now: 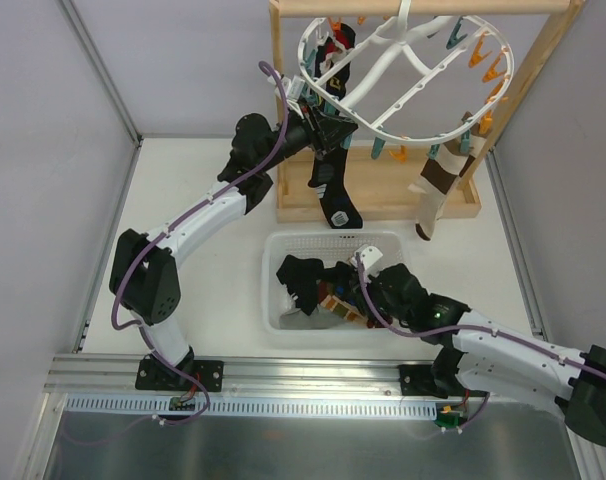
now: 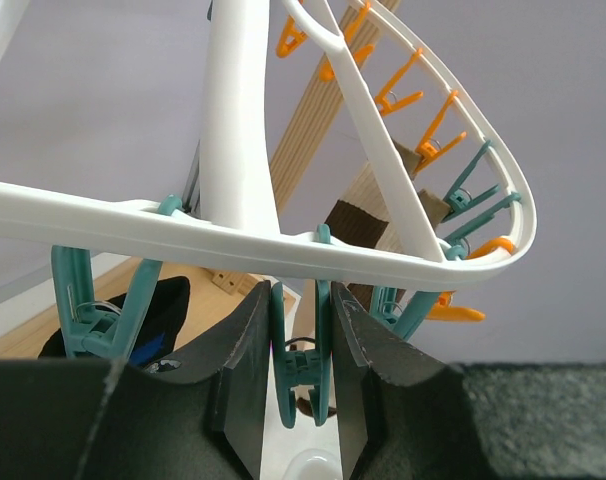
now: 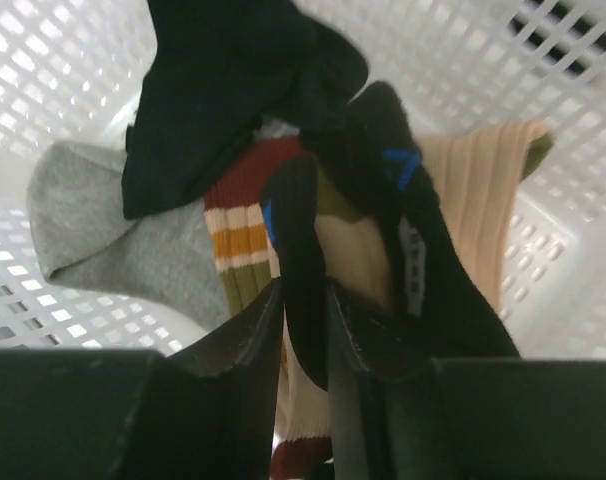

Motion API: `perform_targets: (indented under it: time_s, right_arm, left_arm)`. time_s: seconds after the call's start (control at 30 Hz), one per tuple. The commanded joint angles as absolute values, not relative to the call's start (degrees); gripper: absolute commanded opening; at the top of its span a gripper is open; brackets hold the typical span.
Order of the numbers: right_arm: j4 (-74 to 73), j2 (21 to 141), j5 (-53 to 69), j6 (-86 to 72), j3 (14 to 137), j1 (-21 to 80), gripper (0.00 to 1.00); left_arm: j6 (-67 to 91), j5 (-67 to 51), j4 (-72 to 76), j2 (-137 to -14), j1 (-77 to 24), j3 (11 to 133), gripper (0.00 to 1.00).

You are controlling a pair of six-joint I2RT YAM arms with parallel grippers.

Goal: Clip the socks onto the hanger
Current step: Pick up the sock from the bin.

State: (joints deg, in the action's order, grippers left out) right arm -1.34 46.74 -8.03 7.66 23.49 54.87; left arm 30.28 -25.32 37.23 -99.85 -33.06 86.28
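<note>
- White plastic, the hanger (image 1: pixel 403 70) hangs tilted from the wooden stand (image 1: pixel 383 208) at the far side of the worktop (image 1: pixel 203 190).
- We see the left hand (image 2: pixel 301 385) raised just under the hanger's near rim. Its fingers (image 2: pixel 241 370) press from both sides on a teal clothespin (image 2: pixel 301 350) that dangles from that rim.
- A hanging black sock (image 1: pixel 333 185) drops from the ring just beside this hand.
- A brown-and-cream sock (image 1: pixel 438 185) hangs from the ring's right side, well apart from the left hand.
- Down in the white mesh basket (image 1: pixel 283 245), near the arm bases, we find the right hand (image 3: pixel 303 350). It is pinching a fold of a black sock with blue marks (image 3: pixel 298 240).
- That sock runs up and away from the fingertips, across the rest of the pile.
- Under and around it lie a grey sock (image 3: pixel 93 240), a striped sock (image 3: pixel 238 235) and a tan ribbed sock (image 3: pixel 483 180).
- Another dark sock (image 3: pixel 223 90) lies at the far end of the pile.
</note>
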Motion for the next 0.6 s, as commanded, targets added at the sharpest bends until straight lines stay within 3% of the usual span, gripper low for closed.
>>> perform_targets:
  time_s: [0.0,0.17,0.3,0.57]
  right_arm:
    - [-10.96,52.18,-4.40,3.61,30.74,54.67,0.29]
    - [-15.11,58.09,-2.72,3.43,37.59,54.75,0.42]
    - [-20.63,61.16,-3.25,6.67,44.63,54.49,0.59]
    - [-25.40,69.34,4.73,9.93,51.15,52.12,0.60]
  left_arm:
    - [29.88,-29.36,35.24,-97.38,-33.66,84.38,0.00]
    - [29.62,-29.88,35.24,-97.03,-33.66,83.85,0.00]
    - [28.83,-29.97,35.24,-96.68,-33.58,83.58,0.00]
    - [28.39,-30.76,35.24,-97.47,-33.66,84.11,0.00]
